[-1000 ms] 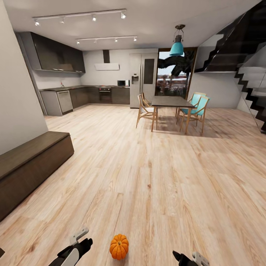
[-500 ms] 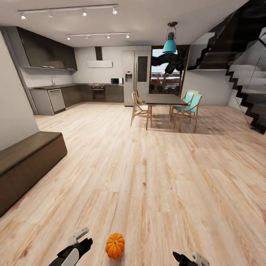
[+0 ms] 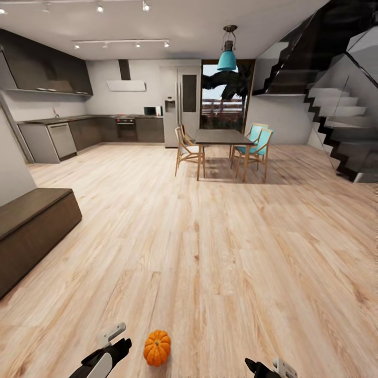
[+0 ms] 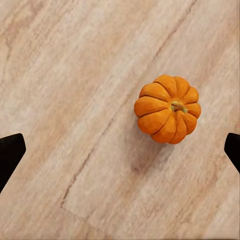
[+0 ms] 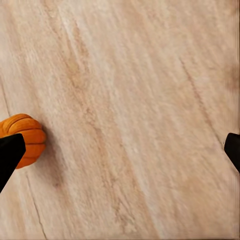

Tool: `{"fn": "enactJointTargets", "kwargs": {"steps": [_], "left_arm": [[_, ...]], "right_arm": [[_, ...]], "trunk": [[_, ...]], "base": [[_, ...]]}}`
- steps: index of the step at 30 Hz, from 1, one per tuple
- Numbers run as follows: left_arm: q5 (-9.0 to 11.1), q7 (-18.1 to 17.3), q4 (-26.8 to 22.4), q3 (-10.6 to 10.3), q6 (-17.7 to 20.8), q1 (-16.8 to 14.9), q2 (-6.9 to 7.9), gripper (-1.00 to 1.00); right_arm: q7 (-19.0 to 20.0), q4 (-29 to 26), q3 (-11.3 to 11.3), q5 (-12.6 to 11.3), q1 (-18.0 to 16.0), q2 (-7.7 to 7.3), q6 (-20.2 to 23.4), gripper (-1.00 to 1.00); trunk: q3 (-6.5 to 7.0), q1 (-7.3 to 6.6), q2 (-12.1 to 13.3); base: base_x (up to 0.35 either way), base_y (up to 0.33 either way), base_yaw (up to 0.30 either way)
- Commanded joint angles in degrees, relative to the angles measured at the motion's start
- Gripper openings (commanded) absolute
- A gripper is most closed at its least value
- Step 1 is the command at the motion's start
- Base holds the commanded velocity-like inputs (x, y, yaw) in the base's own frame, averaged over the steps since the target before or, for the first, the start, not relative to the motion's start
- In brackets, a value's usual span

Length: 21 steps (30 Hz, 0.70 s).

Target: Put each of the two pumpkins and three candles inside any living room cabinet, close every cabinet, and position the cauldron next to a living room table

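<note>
One pumpkin (image 3: 157,347) sits upright on the wood floor (image 3: 220,252), stem up, between the two grippers and nearer the left one, touched by neither. The left gripper (image 3: 114,341) hangs just beside it on its left with its fingers spread wide; in the left wrist view the pumpkin (image 4: 167,108) lies in the gap between the two dark fingertips, closer to one of them, with bare floor (image 4: 75,100) all round it. The right gripper (image 3: 265,367) hangs farther off on the pumpkin's other side, also spread wide and empty; in its wrist view the pumpkin (image 5: 22,140) peeps out from behind one fingertip.

Ahead of the left gripper and off to its outer side stands the long, low dark-brown cabinet (image 3: 31,231) against the wall, its front shut as far as this angle shows. Well beyond both grippers are a dining table (image 3: 220,137) with chairs, a kitchen along the back wall and a staircase (image 3: 336,121) on the right.

By my reading the task is barely begun: this pumpkin is not yet grasped, let alone stowed, and the second pumpkin, the candles and the cauldron all remain to be handled.
</note>
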Motion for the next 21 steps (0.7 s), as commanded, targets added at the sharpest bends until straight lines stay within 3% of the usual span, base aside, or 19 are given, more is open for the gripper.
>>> {"fn": "enactJointTargets", "kwargs": {"steps": [1,11,12,14,16,17,20,21], "left_arm": [[0.43,0.52,-0.15,-0.43,0.10,-0.02,0.09,1.00],[0.48,-3.66,-0.15,-0.52,0.08,-0.02,0.18,1.00],[0.46,-3.75,-0.15,-0.52,0.09,-0.02,0.21,1.00],[0.44,-3.87,-0.15,-0.52,0.10,-0.02,0.25,1.00],[0.50,-3.87,-0.15,-0.47,0.10,-0.02,0.21,1.00],[0.61,-3.87,-0.15,-0.43,0.10,-0.02,0.20,1.00],[1.09,-3.89,-0.13,-0.10,0.21,-0.02,0.25,1.00],[1.26,-3.88,-0.11,0.07,0.36,-0.02,0.23,1.00]], "right_arm": [[0.17,0.04,0.46,-0.60,-0.04,-0.02,-0.03,1.00],[0.60,-1.57,1.03,-0.52,-0.04,-0.10,-0.29,1.00],[0.58,-3.03,1.88,-0.24,-0.04,-0.10,-0.21,1.00],[0.07,-8.81,6.01,1.27,-0.04,-0.12,0.82,1.00],[-0.47,-13.36,7.35,1.76,-0.04,-0.05,5.54,1.00],[-1.70,-17.13,7.78,1.94,-0.04,-0.04,9.93,1.00],[-6.40,-26.94,7.98,2.01,-0.04,-0.03,17.57,1.00],[-8.88,-32.79,7.89,1.92,-0.04,-0.04,21.35,1.00]], "trunk": [[-0.14,-0.01,-0.02],[-0.52,-0.01,-0.02],[-0.52,-0.01,-0.02],[-0.52,-0.01,-0.02],[-0.52,-0.01,-0.02],[-0.52,-0.01,-0.02],[-0.52,-0.01,-0.02],[-0.52,-0.01,-0.02]], "base": [[0.000,0.001,-0.159],[0.059,0.086,-0.074],[0.010,0.012,-0.004],[0.004,0.005,-0.002],[0.001,0.002,-0.001],[0.000,0.000,0.000],[0.000,0.000,0.000],[0.000,0.000,0.000]]}}
